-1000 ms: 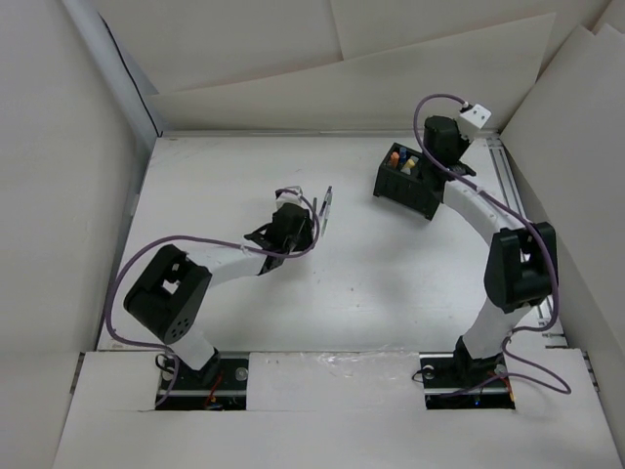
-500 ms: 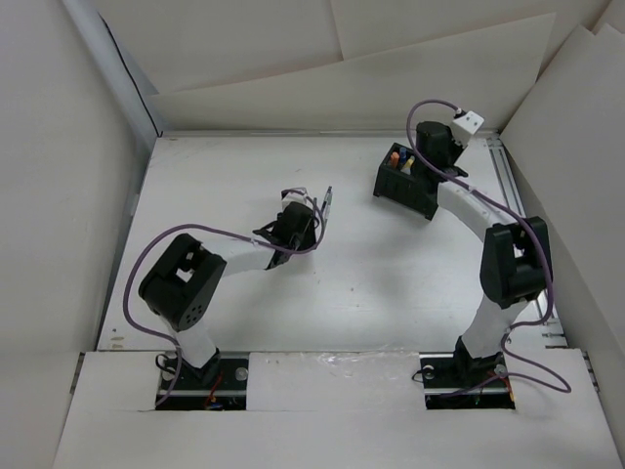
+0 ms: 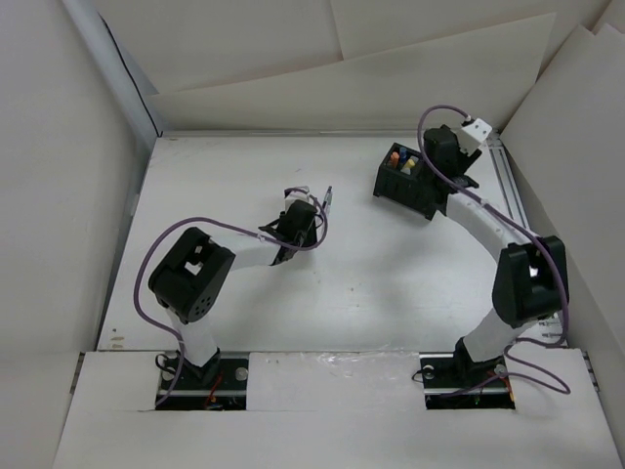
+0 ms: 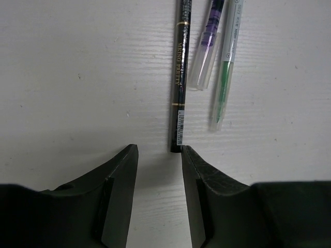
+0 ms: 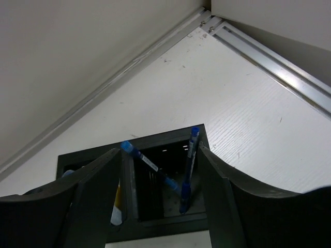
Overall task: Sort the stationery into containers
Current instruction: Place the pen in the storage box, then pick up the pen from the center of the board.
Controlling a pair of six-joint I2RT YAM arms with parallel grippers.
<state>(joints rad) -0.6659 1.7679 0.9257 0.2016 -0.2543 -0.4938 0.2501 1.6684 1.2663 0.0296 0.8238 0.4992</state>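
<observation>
Vs 1 s ago, top view: big elbow joint of left arm higher and further right in frame, left end effector (image 4: pixel 158 155) nudged closer to the loose pens. Elbow of right arm lower in frame, wrist a touch lower, same spot over the box.

Left end effector: fingers apart, empty, low over the white surface (image 4: pixel 77 77). Slim dark pen with gold lettering (image 4: pixel 178 77) just ahead, near end level w/ the fingertips and close to the right-hand one in the wrist view; contact unclear. Right of it, side by side: clear pen with purple core (image 4: pixel 207 46), then clear pen with green core (image 4: pixel 225 77), both flat, roughly parallel.

Right end effector (image 5: pixel 160 152): fingers apart, gripping nothing, above the small black rectangular divided box (image 3: pixel 410 195). Inside: two blue pens (image 5: pixel 190 165) leaning in one compartment; orange highlighter (image 3: pixel 395 154) and pale yellow highlighter (image 3: pixel 410 166) upright in others.

Edges: box in upper right of top view, near the aluminium rail (image 5: pixel 269 67) along the surface's right edge and not far from the back wall. Pens upper ctr, well apart from box. Bare surface btwn pens and box, also across lower ctr and upper left.
</observation>
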